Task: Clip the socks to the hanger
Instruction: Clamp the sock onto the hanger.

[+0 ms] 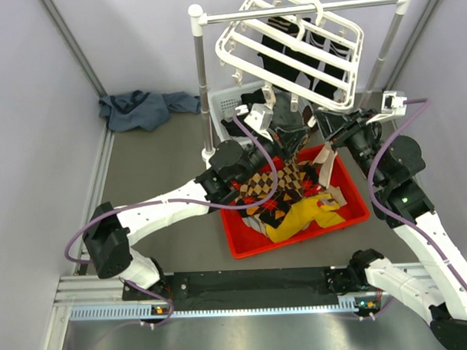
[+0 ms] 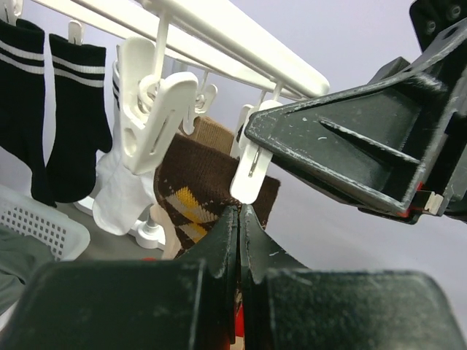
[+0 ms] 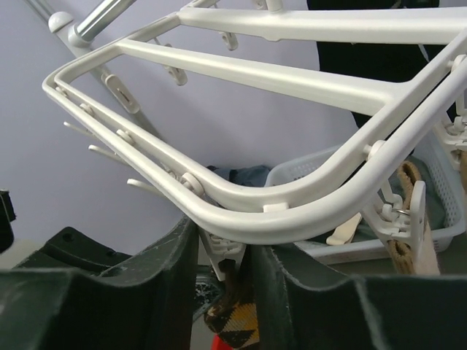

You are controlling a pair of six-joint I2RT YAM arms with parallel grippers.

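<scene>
The white hanger (image 1: 237, 48) hangs from the rack rod, and its bars show in the left wrist view (image 2: 241, 36) and the right wrist view (image 3: 292, 211). My left gripper (image 2: 241, 213) is shut on a brown argyle sock (image 2: 197, 189) and holds its top edge up against a dangling clip (image 2: 252, 164). That sock trails down toward the red bin (image 1: 283, 177). My right gripper (image 3: 222, 248) is partly open around the same clip (image 3: 228, 251) under the frame's corner, with the sock (image 3: 237, 317) hanging below it. Both grippers meet under the hanger, left (image 1: 287, 133) and right (image 1: 326, 133).
The red bin (image 1: 357, 205) holds more argyle socks and a yellow piece (image 1: 304, 218). Black white-striped socks (image 2: 73, 109) and a white sock (image 2: 120, 189) hang on the hanger. A white basket (image 1: 231, 102) stands behind the rack post (image 1: 199, 69). A blue cloth (image 1: 143, 109) lies far left.
</scene>
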